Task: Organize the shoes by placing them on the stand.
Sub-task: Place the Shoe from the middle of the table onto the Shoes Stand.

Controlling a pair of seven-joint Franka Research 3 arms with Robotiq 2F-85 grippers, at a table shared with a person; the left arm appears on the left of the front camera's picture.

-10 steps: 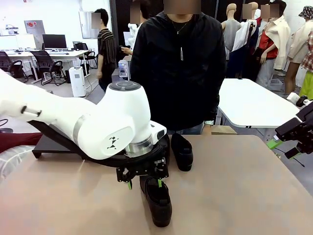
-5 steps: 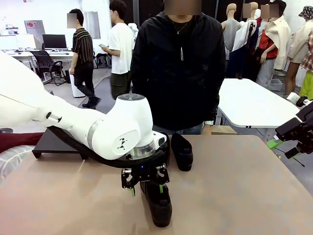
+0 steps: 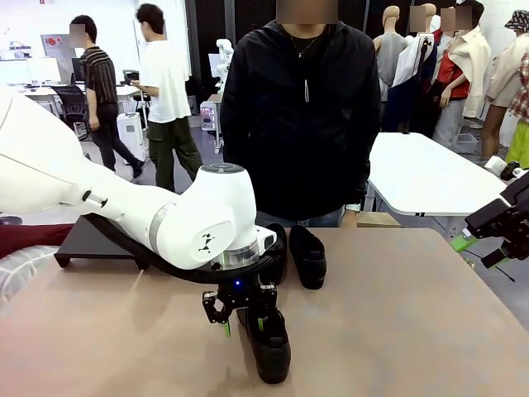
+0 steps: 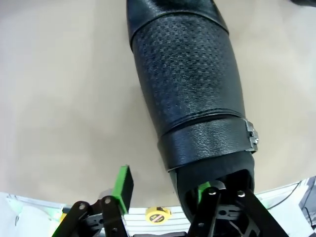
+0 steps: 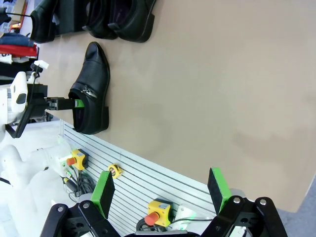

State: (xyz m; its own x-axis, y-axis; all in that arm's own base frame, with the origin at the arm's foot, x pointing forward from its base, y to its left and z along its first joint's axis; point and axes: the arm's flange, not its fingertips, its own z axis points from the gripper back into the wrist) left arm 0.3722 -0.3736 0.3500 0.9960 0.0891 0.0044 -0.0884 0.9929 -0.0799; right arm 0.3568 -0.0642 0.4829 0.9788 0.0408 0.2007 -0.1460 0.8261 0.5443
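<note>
The shoe (image 4: 187, 84) just ahead of the left hand (image 4: 163, 188) is black leather. Its front is stamped with a fine pebbly grain that reads matt, the band nearest the hand is smoother with a soft sheen, and a small bright metal buckle (image 4: 252, 134) sits at the band's end. Beside it the tan table (image 4: 59, 98) is smooth and matt, and the hand's green pads (image 4: 122, 185) look dull, set on black hard plastic. Far ahead of the right hand (image 5: 160, 191), the other shoes (image 5: 123, 19) are smooth, glossy black leather.
</note>
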